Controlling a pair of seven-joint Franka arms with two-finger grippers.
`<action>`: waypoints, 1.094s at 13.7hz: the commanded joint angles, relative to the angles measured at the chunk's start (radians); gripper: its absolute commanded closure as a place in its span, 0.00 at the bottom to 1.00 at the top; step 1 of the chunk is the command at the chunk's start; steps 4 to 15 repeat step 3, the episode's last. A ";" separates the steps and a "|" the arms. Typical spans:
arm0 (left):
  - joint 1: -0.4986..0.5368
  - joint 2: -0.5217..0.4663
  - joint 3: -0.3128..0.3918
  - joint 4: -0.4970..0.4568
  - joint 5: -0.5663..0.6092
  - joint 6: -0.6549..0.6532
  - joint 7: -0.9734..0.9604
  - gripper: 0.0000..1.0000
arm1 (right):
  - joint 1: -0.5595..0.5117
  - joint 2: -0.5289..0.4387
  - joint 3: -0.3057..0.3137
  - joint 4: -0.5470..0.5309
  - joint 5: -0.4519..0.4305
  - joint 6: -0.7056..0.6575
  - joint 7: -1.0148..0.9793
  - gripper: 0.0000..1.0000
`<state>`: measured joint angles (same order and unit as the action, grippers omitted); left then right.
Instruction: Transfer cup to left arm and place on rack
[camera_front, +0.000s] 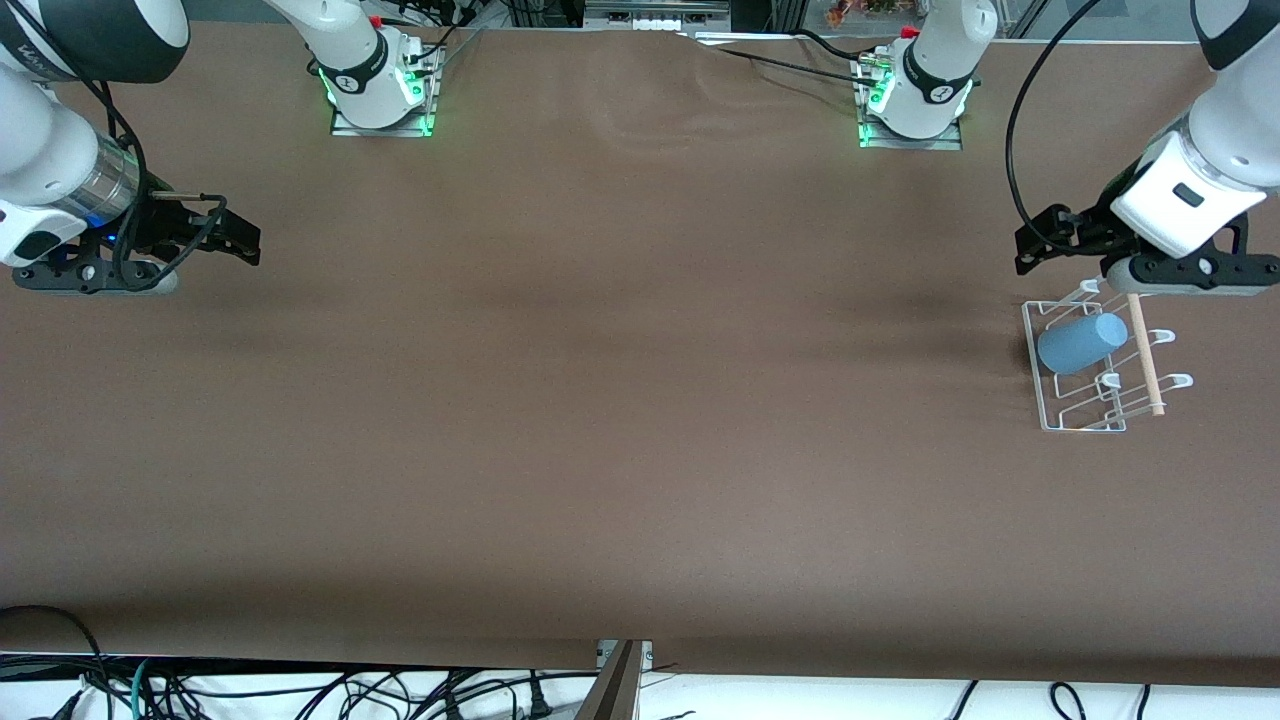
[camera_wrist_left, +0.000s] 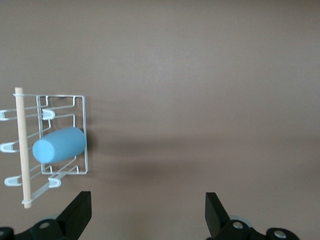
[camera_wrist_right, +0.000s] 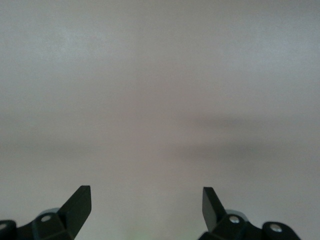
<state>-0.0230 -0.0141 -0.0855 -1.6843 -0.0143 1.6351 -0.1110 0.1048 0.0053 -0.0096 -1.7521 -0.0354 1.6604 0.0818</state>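
Cup (camera_front: 1082, 343) lies on its side in the rack (camera_front: 1045, 400), cradled among the white wire loops, closed base pointing toward the wooden dowel (camera_front: 1146, 358). Rack sits near the tabletop (camera_front: 620, 400) edge at the left arm's end. Judged from how things lie, the placing looks done.

Left gripper (camera_front: 1040, 240) hangs high above the rack's edge nearest the bases, jaws spread wide, nothing between them. In the left wrist view the two black fingers (camera_wrist_left: 77, 212) stand well apart over bare tabletop, cup (camera_wrist_left: 59, 145) and rack (camera_wrist_left: 82, 135) off to one side.

Right gripper (camera_front: 235, 235) waits over the tabletop at the right arm's end, well apart from the rack. Jaws wide, empty; its wrist view shows only bare surface between the fingers (camera_wrist_right: 77, 205).

Handling judgement: cup looks like thin smooth plastic, so light, fairly stiff, hardly fragile, but slick and slightly tapered, so pads could slide toward the narrower end. Lying as it is, it may roll if nudged. Best hold would be across the mid-body, jaws squarely on the curved wall, clear of the wires. Rack itself looks light enough to shift under a bump.
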 joint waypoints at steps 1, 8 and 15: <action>-0.031 -0.026 0.035 -0.031 0.016 -0.004 0.014 0.00 | 0.001 0.004 -0.001 0.017 -0.003 -0.018 -0.005 0.01; -0.026 -0.024 0.035 -0.029 0.016 -0.004 0.028 0.00 | 0.001 0.004 -0.001 0.017 -0.003 -0.018 -0.005 0.01; -0.026 -0.024 0.035 -0.029 0.016 -0.004 0.028 0.00 | 0.001 0.004 -0.001 0.017 -0.003 -0.018 -0.005 0.01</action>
